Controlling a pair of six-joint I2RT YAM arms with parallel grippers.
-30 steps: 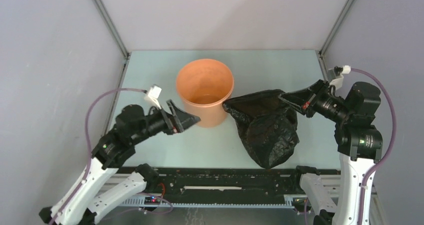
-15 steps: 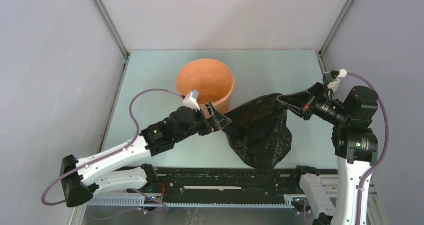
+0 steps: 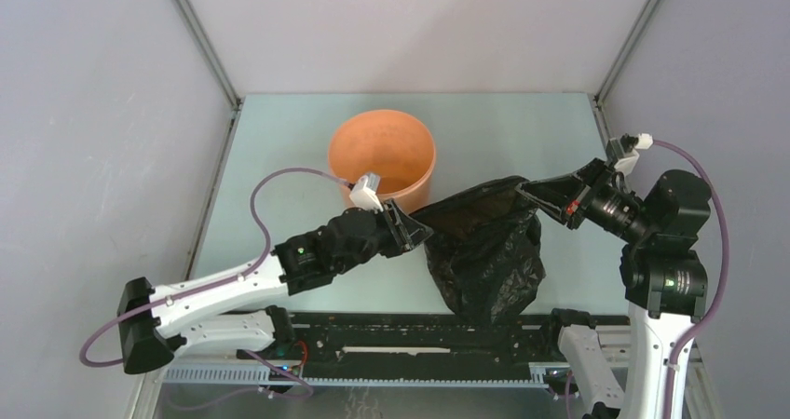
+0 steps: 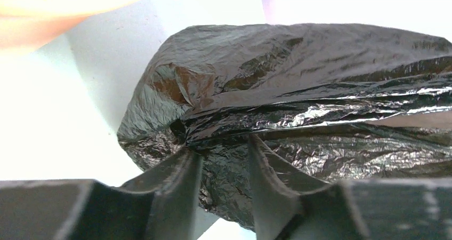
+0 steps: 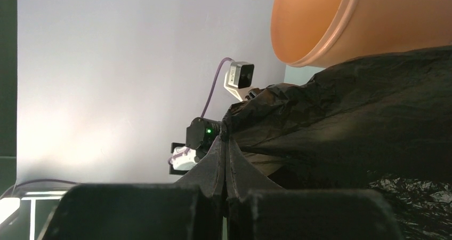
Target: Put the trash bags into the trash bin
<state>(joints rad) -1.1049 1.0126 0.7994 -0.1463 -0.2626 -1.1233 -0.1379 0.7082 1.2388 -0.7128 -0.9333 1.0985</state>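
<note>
**Table** (image 3: 522,121): carries the trash bin. The arms reach in from its near edge.

**Trash bag** (image 3: 484,251): hangs from the right end effector over the right near part of the table, just beside the trash bin and wholly outside it. Its upper edge is raised and drawn into a line between the two arms. The bulk sags below toward the near edge.

**Trash bin** (image 3: 377,135): upright, mouth unobstructed, behind and left of the bag.

**Right end effector** (image 3: 526,188): fingers pressed fully together on the bag's right upper corner, as the right wrist view confirms.

**Left end effector** (image 3: 419,233): at the bag's left corner, beside the bin's near wall. The left wrist view shows the fingers (image 4: 186,168) narrowly parted with a crumpled fold between them. Whether they actually clamp it cannot be told.

**Hazards, as judged:**
- The film is thin and glossy. A shallow left pinch could slip once the bag is lifted further, leaving it to swing from one corner.
- Pulling the arms further apart could tear the stretched edge.
- The bag is larger than the bin, so sagging bulk could catch the rim and topple or shove the bin.
- The left arm works close to the bin wall and could knock it.
</note>
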